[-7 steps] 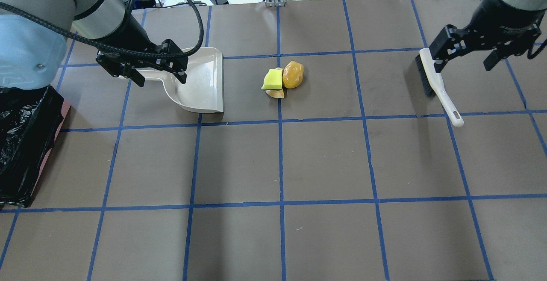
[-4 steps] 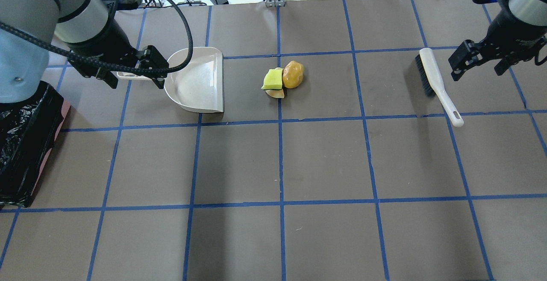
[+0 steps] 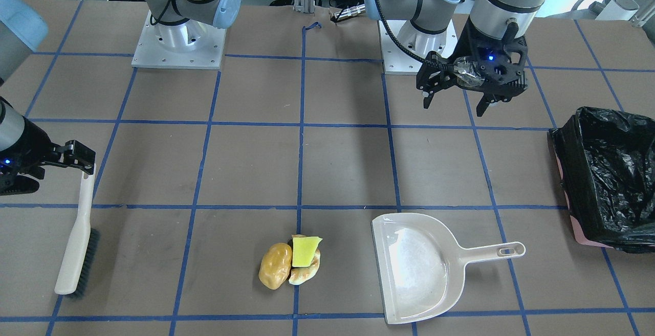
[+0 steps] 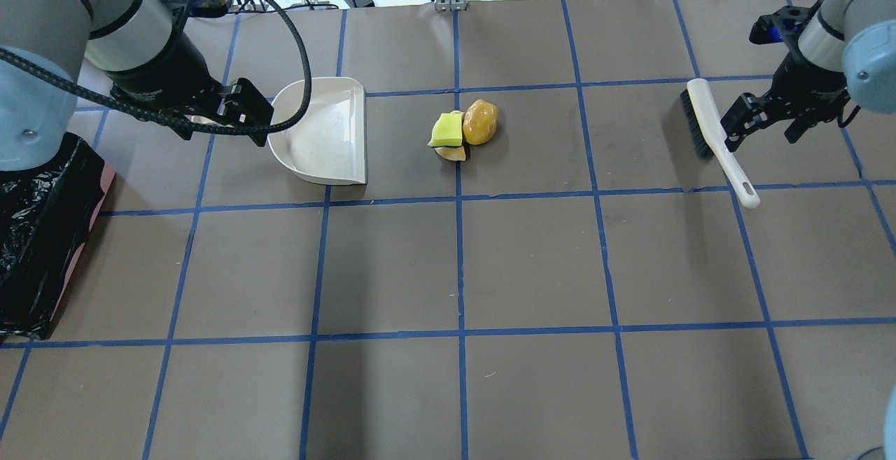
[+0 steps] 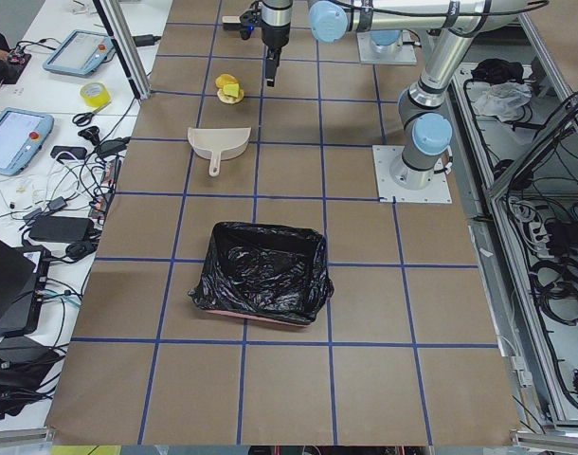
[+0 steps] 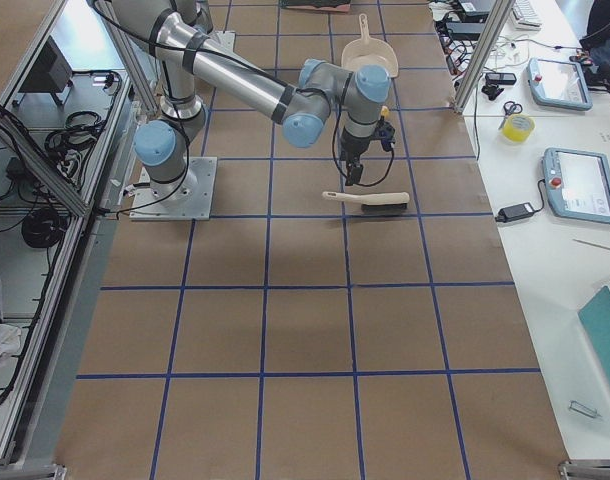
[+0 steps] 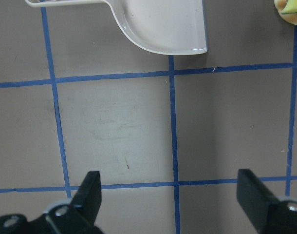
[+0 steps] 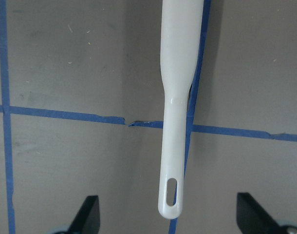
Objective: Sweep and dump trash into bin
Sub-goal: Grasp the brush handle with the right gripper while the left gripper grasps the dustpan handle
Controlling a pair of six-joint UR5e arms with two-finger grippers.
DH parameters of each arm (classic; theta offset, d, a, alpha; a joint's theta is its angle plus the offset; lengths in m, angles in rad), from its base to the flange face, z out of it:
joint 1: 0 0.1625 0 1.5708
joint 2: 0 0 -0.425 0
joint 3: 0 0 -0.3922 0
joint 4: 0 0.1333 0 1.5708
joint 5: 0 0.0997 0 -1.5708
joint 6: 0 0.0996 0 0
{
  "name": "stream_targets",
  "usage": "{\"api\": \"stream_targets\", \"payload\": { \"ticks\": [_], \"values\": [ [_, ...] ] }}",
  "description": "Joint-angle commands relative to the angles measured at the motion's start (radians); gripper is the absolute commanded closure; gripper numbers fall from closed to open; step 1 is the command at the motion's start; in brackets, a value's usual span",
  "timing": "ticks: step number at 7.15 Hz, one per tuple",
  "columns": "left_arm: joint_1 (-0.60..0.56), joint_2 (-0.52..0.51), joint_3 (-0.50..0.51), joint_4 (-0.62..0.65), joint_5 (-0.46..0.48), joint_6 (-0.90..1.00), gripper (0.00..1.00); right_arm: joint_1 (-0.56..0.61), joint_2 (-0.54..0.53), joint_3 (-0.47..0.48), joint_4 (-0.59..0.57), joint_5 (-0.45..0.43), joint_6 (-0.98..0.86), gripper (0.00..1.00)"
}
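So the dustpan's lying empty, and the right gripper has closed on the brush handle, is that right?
Not quite. The dustpan is empty, but the right gripper is open: the right wrist view shows its fingers spread wide of the brush handle, not closed on it.

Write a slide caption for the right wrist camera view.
Open right end effector hovers above the white brush handle lying on the taped table.
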Motion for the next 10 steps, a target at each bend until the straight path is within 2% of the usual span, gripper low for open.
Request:
{"api": "stream_targets", "payload": {
  "ticks": [1, 3, 5, 7, 10],
  "values": [
    [0.082, -0.056, 0.006, 0.037, -0.007, 0.264, 0.0, -0.001, 0.062, 0.003, -0.033, -0.048, 0.007, 0.0],
    [0.173, -0.145, 0.011, 0.113, -0.012, 0.645, 0.0, -0.028, 0.096, 0.029, -0.035, -0.05, 0.012, 0.0],
    [0.181, -0.237, 0.058, 0.164, 0.001, 0.903, 0.0, -0.029, 0.115, 0.035, -0.026, -0.05, 0.053, 0.0],
    [0.181, -0.336, 0.153, 0.164, -0.002, 1.152, 0.0, -0.029, 0.116, 0.035, -0.021, -0.049, 0.059, 0.07],
    [0.179, -0.447, 0.17, 0.223, -0.001, 1.413, 0.0, -0.029, 0.13, 0.035, -0.021, -0.043, 0.065, 0.22]
  ]
}}
